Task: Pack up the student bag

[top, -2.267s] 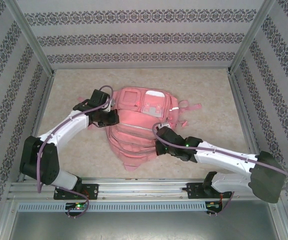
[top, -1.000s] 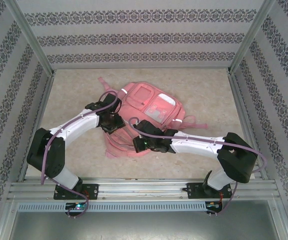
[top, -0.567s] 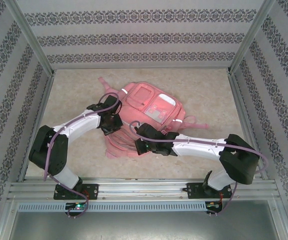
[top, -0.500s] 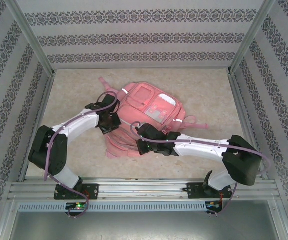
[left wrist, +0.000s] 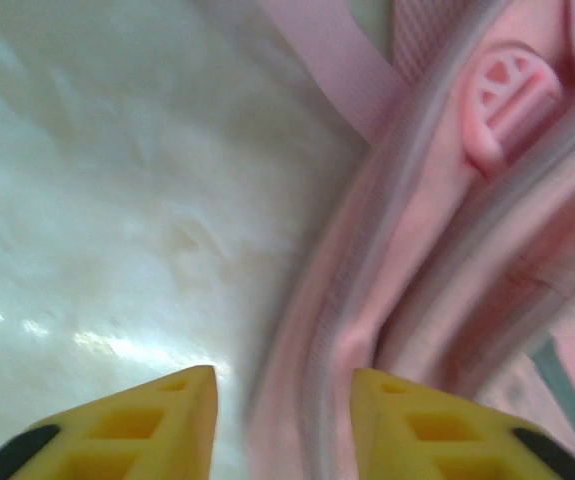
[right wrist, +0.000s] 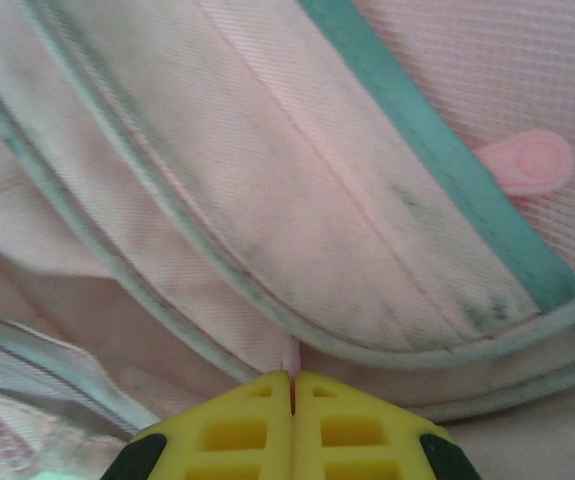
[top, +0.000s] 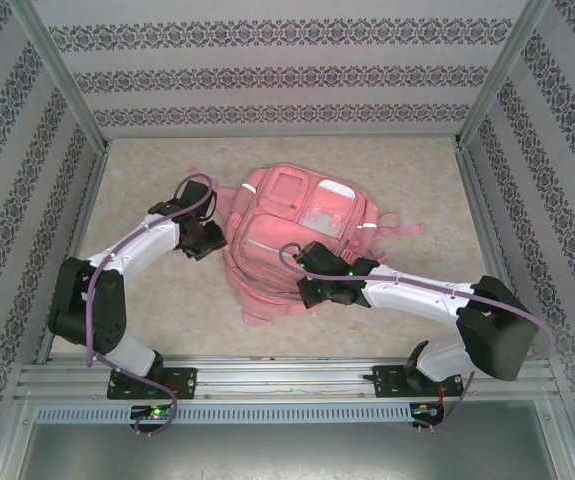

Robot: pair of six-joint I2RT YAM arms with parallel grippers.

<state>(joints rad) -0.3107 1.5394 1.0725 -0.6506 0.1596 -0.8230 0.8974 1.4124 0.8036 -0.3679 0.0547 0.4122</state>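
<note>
bag: student bag [top: 292,240] flat on table [top: 147,170], just slid and turned | left gripper [left wrist: 282,385]: released, now off bag's left edge | right gripper [right wrist: 292,378]: clenched on thin pink tab [right wrist: 289,355], bag's near end | meaning: probably dragging a zip, packing not started

Ahead and to the left of the left fingers [left wrist: 147,425] lies bare bench [left wrist: 97,200], free to pass over. Ahead on their right, the student bag [left wrist: 437,250] blocks the way with folded seams and a strap. The right fingers [right wrist: 237,430], pressed together, have bag fabric close ahead and on both sides
</note>
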